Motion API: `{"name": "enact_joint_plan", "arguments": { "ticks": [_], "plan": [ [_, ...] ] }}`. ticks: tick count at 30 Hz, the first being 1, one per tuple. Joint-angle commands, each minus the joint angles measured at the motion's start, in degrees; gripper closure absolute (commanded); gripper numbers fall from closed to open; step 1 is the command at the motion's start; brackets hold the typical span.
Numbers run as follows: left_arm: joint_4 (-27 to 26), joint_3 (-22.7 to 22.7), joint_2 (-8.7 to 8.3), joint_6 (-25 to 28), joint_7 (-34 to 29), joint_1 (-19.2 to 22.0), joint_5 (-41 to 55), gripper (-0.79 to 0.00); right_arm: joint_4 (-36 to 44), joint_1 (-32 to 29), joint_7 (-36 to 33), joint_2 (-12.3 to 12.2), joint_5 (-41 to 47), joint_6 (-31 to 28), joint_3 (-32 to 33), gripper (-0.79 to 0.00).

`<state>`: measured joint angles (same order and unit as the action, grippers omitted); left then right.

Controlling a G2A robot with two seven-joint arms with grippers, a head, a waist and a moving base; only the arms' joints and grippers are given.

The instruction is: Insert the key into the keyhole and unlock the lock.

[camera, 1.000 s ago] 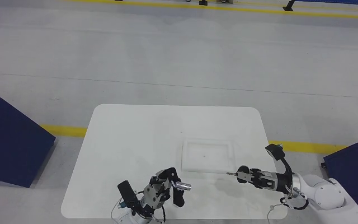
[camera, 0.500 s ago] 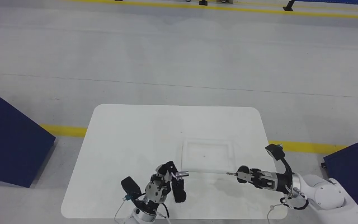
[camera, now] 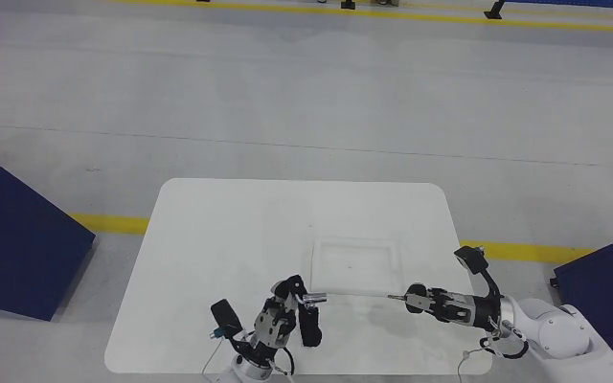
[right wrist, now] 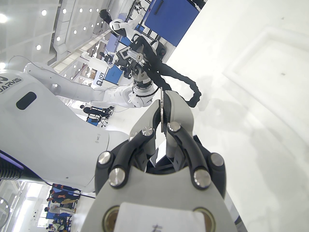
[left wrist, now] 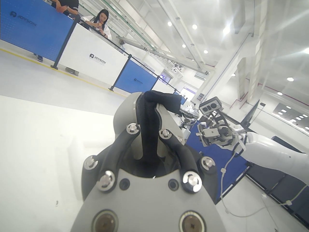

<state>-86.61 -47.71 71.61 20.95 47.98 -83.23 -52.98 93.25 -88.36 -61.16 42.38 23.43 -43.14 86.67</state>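
Two clamped grips: left gripper (left wrist: 154,102) on the lock (left wrist: 189,114), right gripper (right wrist: 164,100) on the key (right wrist: 161,92), apart. A tilted key could miss the keyhole (right wrist: 138,58).

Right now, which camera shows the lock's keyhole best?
The right wrist view: the keyhole faces that camera directly. The left wrist view shows the lock from behind, with the keyhole hidden. The top view shows it as just a small silver cylinder.

lock (left wrist: 189,115): body largely hidden behind left gripper (left wrist: 149,103) and black cable sleeve (left wrist: 146,126) | key (right wrist: 161,92): edge-on between right gripper (right wrist: 166,105) jaws, teeth indiscernible | top view: key's shape too small to tell
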Motion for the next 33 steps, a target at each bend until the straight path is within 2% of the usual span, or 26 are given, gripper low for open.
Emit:
{"name": "enact_joint_plan", "arguments": {
  "ticks": [1, 10, 16, 26, 33],
  "plan": [
    [-0.1, -0.1, 0.04, 2.5, -0.3, 0.0, 0.5, 0.000, 0.0, 0.0, 0.0, 0.0, 0.0, 0.0, 0.0, 0.000],
    [1.0, -1.0, 0.29, 8.3, -1.1, -0.1, 1.6, 0.000, 0.0, 0.0, 0.0, 0.0, 0.0, 0.0, 0.0, 0.000],
    [1.0, -1.6, 0.60, 10.4, -1.9, -0.4, 3.7, 0.000, 0.0, 0.0, 0.0, 0.0, 0.0, 0.0, 0.0, 0.000],
    [0.0, -1.6, 1.47, 10.6, -4.0, -1.3, 8.2, 0.000, 0.0, 0.0, 0.0, 0.0, 0.0, 0.0, 0.0, 0.000],
    [-2.3, -2.0, 1.99, 8.9, -6.3, -2.1, 11.4, 0.000, 0.0, 0.0, 0.0, 0.0, 0.0, 0.0, 0.0, 0.000]
  ]
}}
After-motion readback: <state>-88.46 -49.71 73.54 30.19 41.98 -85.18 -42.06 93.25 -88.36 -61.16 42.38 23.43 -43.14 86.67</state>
